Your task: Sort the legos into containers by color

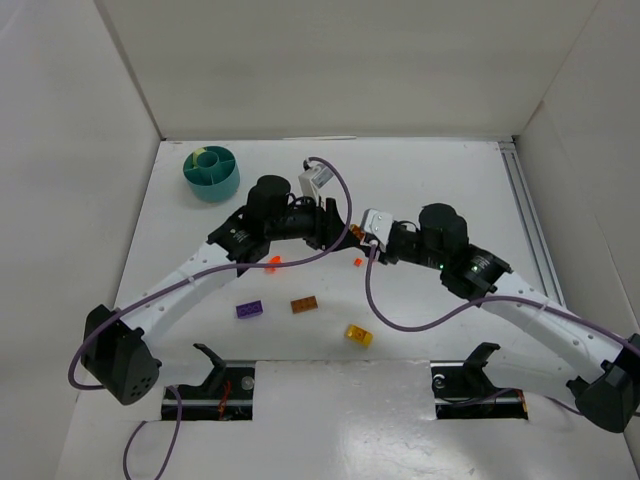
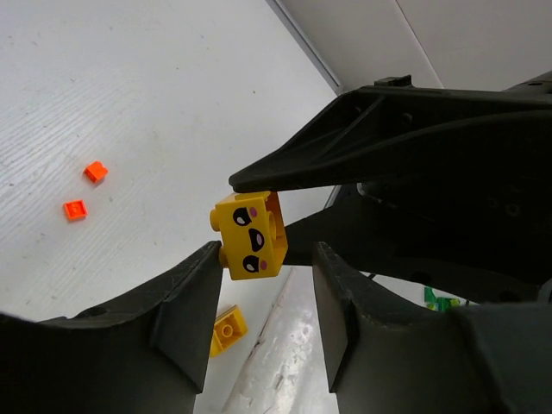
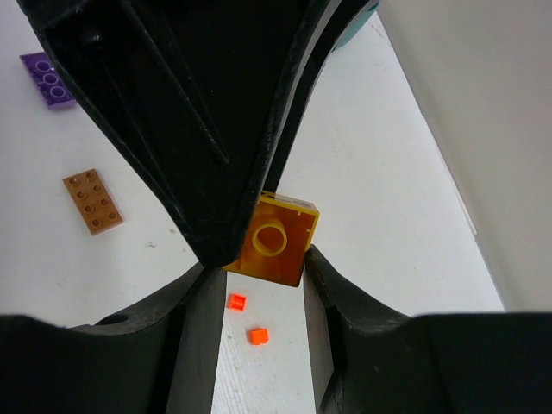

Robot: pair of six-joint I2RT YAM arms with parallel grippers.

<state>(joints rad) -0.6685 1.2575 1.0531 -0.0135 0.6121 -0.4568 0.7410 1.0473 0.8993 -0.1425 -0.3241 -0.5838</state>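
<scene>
Top view, room: left gripper (image 1: 347,230) and right gripper (image 1: 366,237) stood tip to tip over mid-table (image 1: 440,180), with the walls (image 1: 60,200) well apart on three sides.
Top view, tub: teal tub (image 1: 212,172) sat near the far-left corner.
Top view, loose: purple brick (image 1: 250,310), brown brick (image 1: 305,304) and yellow brick (image 1: 358,335) lay near the bases.
Left wrist: yellow face brick (image 2: 252,235) hung between the left gripper's parted jaws, one finger touching it and a gap at the other.
Right wrist: the right gripper clamped the brick's sides. This view showed its ringed back, above the red-orange chips (image 3: 236,301).
</scene>
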